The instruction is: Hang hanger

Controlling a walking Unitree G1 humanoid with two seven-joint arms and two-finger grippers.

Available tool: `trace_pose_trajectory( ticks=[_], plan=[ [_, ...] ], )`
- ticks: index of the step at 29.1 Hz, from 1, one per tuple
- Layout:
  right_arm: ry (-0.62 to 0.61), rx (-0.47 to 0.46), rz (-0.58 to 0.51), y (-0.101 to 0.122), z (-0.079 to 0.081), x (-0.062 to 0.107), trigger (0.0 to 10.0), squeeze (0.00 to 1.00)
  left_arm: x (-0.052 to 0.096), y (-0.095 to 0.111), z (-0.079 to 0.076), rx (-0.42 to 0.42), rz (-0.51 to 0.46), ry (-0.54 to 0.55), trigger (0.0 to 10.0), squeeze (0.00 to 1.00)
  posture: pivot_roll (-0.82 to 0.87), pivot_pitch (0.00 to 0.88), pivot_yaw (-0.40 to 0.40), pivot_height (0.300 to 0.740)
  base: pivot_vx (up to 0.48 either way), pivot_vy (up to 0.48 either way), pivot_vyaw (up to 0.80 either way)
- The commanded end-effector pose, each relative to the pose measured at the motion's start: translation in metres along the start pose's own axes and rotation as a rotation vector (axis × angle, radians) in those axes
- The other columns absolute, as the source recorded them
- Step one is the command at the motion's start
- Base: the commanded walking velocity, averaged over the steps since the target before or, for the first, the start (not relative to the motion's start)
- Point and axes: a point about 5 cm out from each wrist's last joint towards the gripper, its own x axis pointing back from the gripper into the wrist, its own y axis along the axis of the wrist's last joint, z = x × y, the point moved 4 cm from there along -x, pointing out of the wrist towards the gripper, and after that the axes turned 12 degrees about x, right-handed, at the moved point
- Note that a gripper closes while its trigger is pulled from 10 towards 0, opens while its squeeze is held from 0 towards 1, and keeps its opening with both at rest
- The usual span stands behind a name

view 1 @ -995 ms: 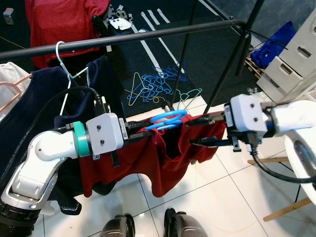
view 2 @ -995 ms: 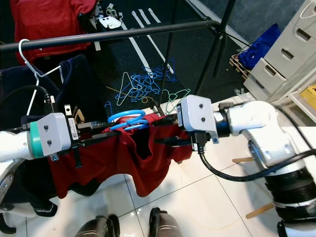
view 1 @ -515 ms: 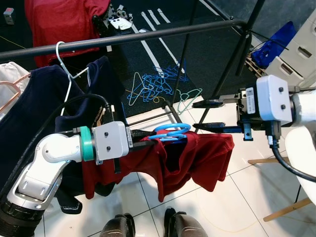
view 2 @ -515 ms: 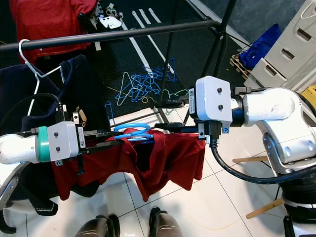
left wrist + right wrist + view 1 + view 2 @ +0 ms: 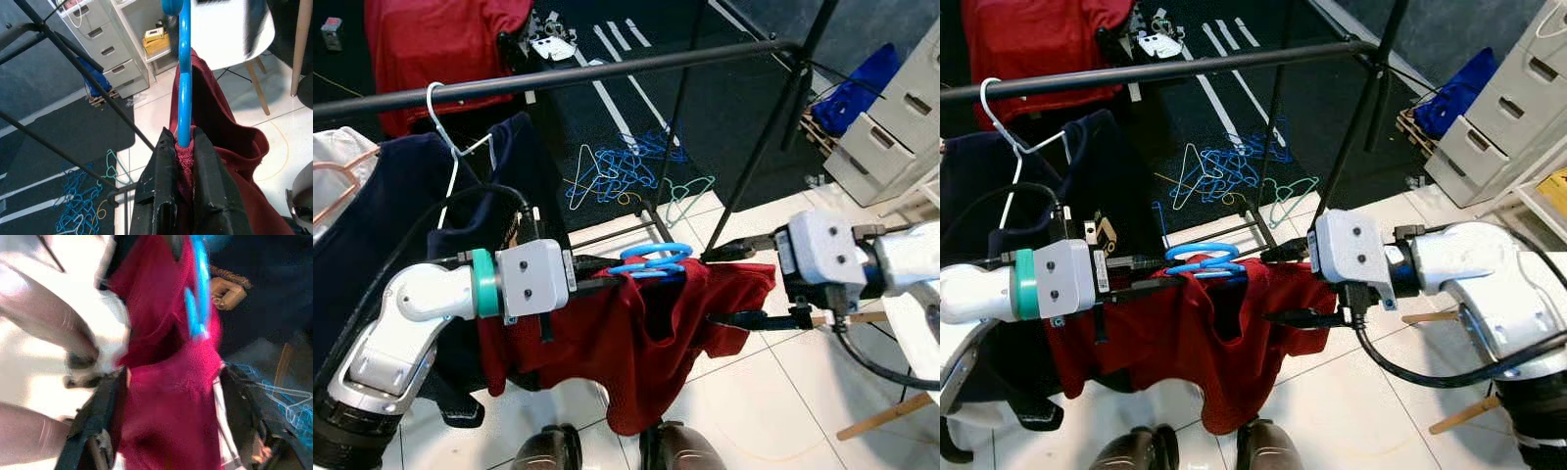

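Hanger (image 5: 651, 260), blue, carrying a red garment (image 5: 636, 343), sits below the black rail (image 5: 607, 67), clamped in the left claw (image 5: 607, 276). Right claw (image 5: 729, 287) stands spread at the garment's far edge.

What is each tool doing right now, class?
Left tool: shut on the blue hanger and red garment.
Right tool: open, fingers either side of the garment's edge.

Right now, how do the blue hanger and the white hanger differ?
The blue hanger lies flat, gripped with a red garment by the left gripper; the white hanger hangs upright on the black rail. The blue one carries red cloth, the white one a dark navy garment. Both carry clothing.
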Motion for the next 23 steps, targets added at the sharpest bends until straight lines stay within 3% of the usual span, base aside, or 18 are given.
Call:
trace_pose_trajectory(
  ticks=[1,3,10,14,23],
  plan=[
    [-0.02,0.026,0.056,-0.013,-0.002,-0.003,10.0,0.0,-0.001,0.009,-0.001,-0.025,-0.03,-0.016,10.0,0.0,-0.11,0.079,0.03,0.74,0.0,0.0,0.0],
    [-0.076,0.083,0.098,-0.025,-0.014,-0.01,10.0,0.0,0.0,0.013,-0.003,-0.028,-0.038,-0.027,10.0,0.0,-0.11,0.079,0.03,0.74,0.0,0.0,0.0],
    [-0.099,0.114,0.079,-0.026,-0.02,-0.019,10.0,0.0,0.0,0.015,-0.007,-0.032,-0.042,-0.043,10.0,0.0,-0.1,0.08,0.029,0.74,0.0,0.0,0.0],
    [-0.079,0.068,-0.01,-0.014,-0.017,-0.029,10.0,0.0,-0.001,0.016,-0.009,-0.032,-0.046,-0.048,10.0,0.0,-0.1,0.08,0.027,0.74,0.0,0.0,0.0],
    [-0.077,0.083,-0.123,0.003,-0.02,-0.044,10.0,0.0,-0.005,0.015,-0.01,-0.025,-0.052,-0.051,10.0,0.0,-0.11,0.081,0.028,0.74,0.0,0.0,0.0]
  ],
)
